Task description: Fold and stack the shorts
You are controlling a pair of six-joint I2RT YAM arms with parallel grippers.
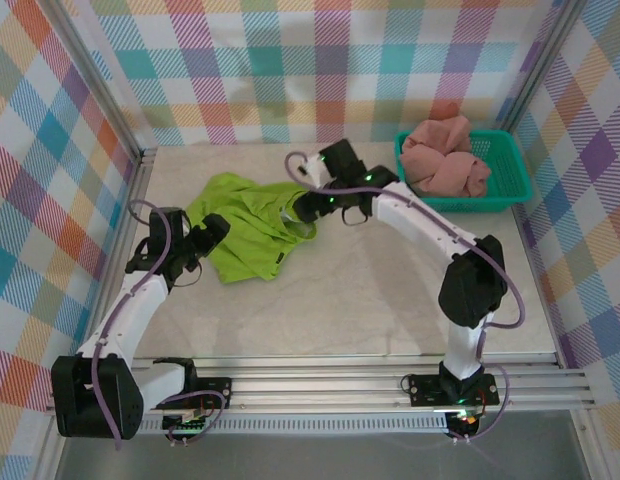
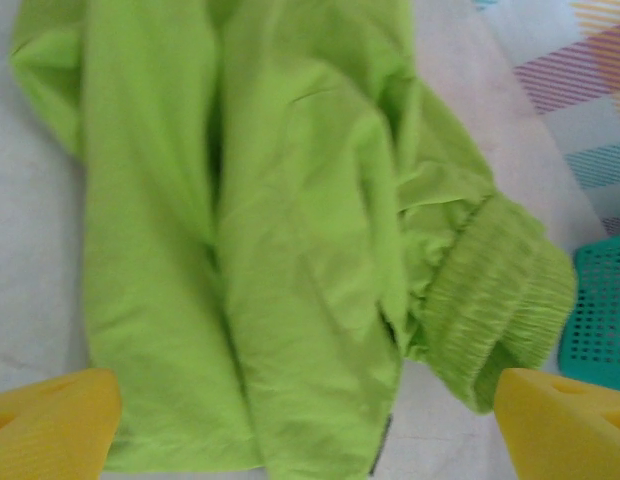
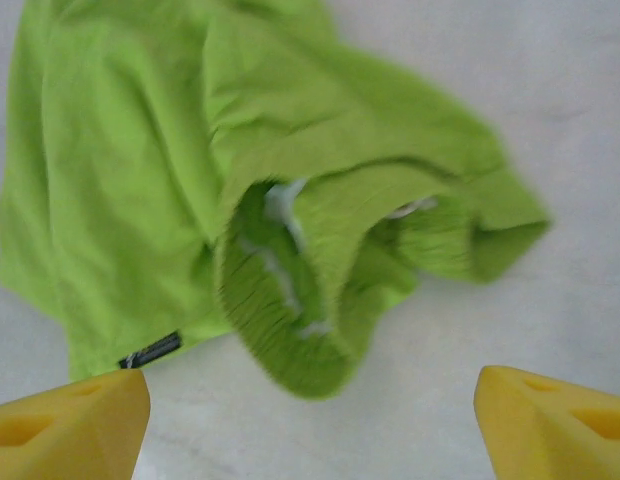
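The lime green shorts (image 1: pixel 248 228) lie crumpled on the table left of centre. Their gathered waistband (image 3: pixel 290 320) bunches toward the right side. My left gripper (image 1: pixel 212 232) hovers at their left edge. It is open, yellow fingertips (image 2: pixel 50 420) wide apart with the fabric (image 2: pixel 290 250) spread below them. My right gripper (image 1: pixel 308 205) sits at the waistband end, open, its fingers (image 3: pixel 560 420) apart from the cloth over bare table. The salmon pink shorts (image 1: pixel 445 160) are heaped in the teal basket (image 1: pixel 510 185).
The teal mesh basket (image 2: pixel 600 310) stands at the back right against the checked wall. Metal frame posts and checked walls close in the table on three sides. Bare tabletop (image 1: pixel 370 300) spreads in front of the green shorts.
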